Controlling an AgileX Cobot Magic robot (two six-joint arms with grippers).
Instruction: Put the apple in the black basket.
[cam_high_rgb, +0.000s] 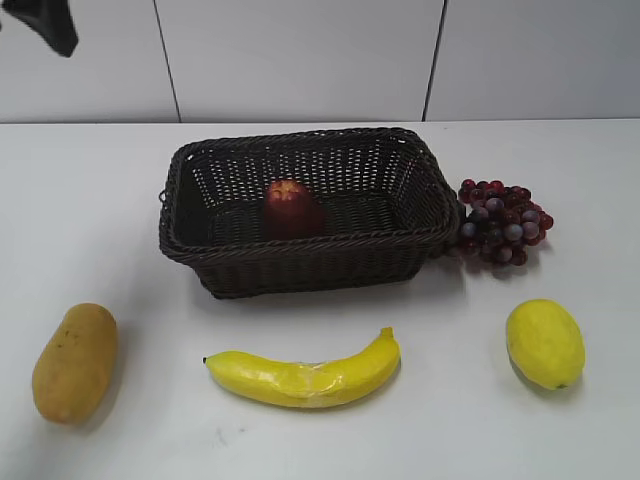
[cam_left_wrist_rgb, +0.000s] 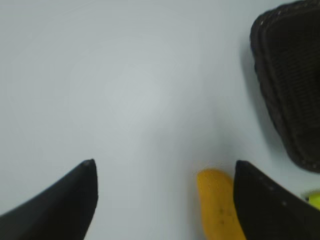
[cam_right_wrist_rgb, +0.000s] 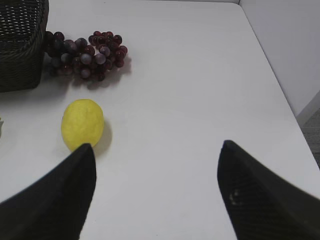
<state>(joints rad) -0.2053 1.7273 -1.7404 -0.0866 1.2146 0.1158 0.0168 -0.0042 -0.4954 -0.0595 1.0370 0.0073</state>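
The dark red apple (cam_high_rgb: 291, 208) sits upright inside the black basket (cam_high_rgb: 300, 262), left of its middle, dimpled top up. The basket's corner also shows in the left wrist view (cam_left_wrist_rgb: 290, 85) and the right wrist view (cam_right_wrist_rgb: 20, 45). My left gripper (cam_left_wrist_rgb: 165, 172) is open and empty above bare table left of the basket; part of that arm shows at the exterior view's top left (cam_high_rgb: 45, 25). My right gripper (cam_right_wrist_rgb: 156, 160) is open and empty over bare table right of the lemon. The apple shows in neither wrist view.
A bunch of purple-red grapes (cam_high_rgb: 503, 221) (cam_right_wrist_rgb: 85, 54) lies against the basket's right side. A lemon (cam_high_rgb: 544, 343) (cam_right_wrist_rgb: 82, 124), a banana (cam_high_rgb: 305, 375) and an orange-yellow mango (cam_high_rgb: 75, 362) (cam_left_wrist_rgb: 217, 202) lie along the front. The table's right edge (cam_right_wrist_rgb: 280, 95) is close.
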